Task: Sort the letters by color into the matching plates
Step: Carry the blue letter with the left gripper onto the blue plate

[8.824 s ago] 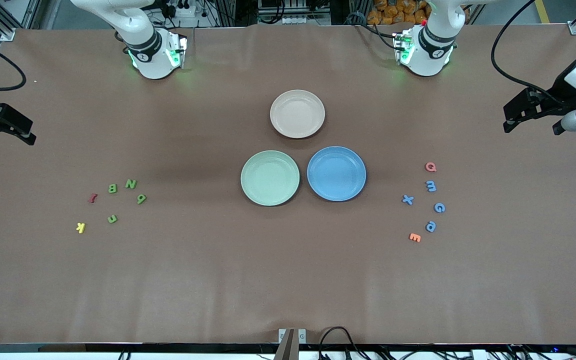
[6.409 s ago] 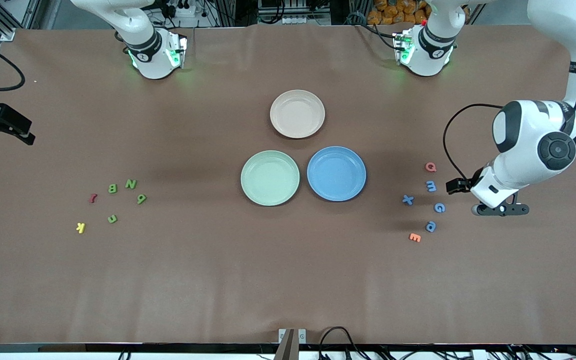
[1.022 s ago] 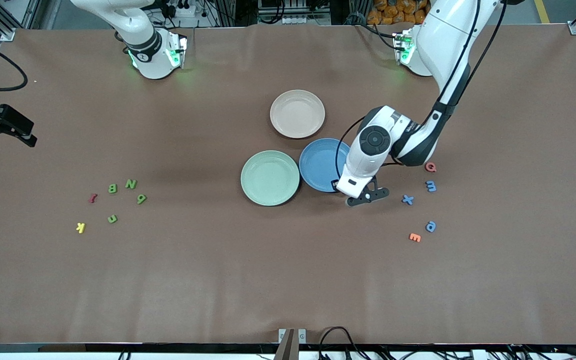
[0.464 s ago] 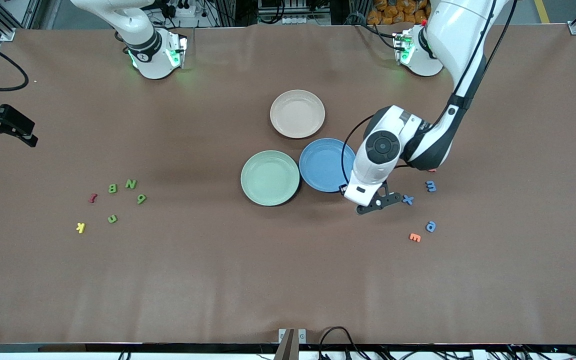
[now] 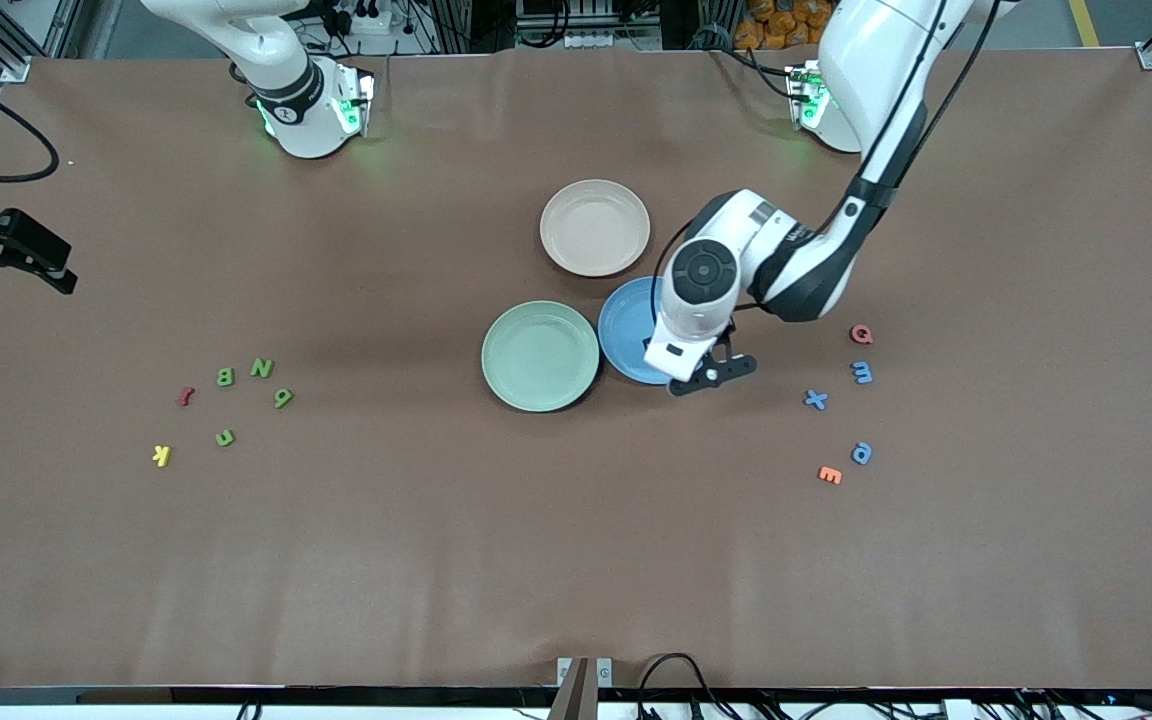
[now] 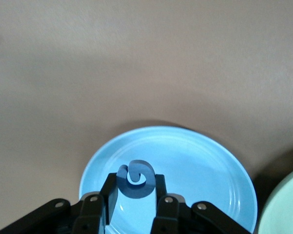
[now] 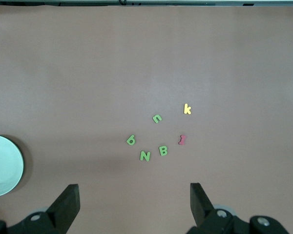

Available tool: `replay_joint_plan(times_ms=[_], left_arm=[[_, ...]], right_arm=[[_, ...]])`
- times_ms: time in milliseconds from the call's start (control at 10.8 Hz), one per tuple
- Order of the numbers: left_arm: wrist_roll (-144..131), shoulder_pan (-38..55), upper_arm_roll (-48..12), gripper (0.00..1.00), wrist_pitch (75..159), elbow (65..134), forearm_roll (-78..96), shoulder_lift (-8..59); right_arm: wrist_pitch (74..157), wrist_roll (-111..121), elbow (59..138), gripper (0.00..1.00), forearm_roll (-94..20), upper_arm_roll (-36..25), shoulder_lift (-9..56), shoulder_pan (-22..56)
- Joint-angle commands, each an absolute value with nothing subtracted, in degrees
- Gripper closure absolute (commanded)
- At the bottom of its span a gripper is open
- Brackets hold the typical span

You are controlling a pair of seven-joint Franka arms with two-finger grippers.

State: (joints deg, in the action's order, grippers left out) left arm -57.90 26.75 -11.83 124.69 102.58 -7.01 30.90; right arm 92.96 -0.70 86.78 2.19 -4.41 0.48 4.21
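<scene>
— Brown worktop [image 5: 576, 540], two arms. Where's the left gripper [image 6: 133, 192]?
— Over the blue plate [image 6: 205, 168], fingers pinching a blue letter [image 6: 136, 179]; the green plate [image 5: 540, 356] sits beside it.
— And the right gripper [image 7: 134, 207]?
— Waiting above the green letters [image 7: 145, 156], fingers spread wide.

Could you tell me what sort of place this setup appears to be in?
Probably a robotics lab: two arms are bolted to a brown-covered table, aluminium framing and cables run along its edges, and toy letters and coloured plates are laid out like a test task.
</scene>
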Motion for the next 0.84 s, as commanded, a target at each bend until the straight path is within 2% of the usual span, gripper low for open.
replay_joint_plan(times_ms=[0, 557, 650, 743], left_arm=[[-61.08, 29.44, -11.69, 1.00, 123.93, 102.48, -6.15, 32.34], [-63.80, 31.99, -11.78, 1.00, 123.93, 102.30, -6.06, 33.66], [-63.90, 32.34, -11.69, 0.24, 123.93, 102.13, -5.37, 33.84], [-64.51, 32.78, -11.69, 0.00, 123.93, 102.04, -5.19, 33.66]], right_arm=[[92.72, -1.23, 86.84, 0.00, 2.37, -4.31, 0.35, 4.39], [92.72, -1.32, 87.10, 0.00, 2.72, -4.31, 0.35, 5.18], [92.72, -1.32, 87.10, 0.00, 2.81, -4.31, 0.44, 5.36], [92.72, -1.32, 87.19, 0.00, 2.81, -4.31, 0.44, 5.36]])
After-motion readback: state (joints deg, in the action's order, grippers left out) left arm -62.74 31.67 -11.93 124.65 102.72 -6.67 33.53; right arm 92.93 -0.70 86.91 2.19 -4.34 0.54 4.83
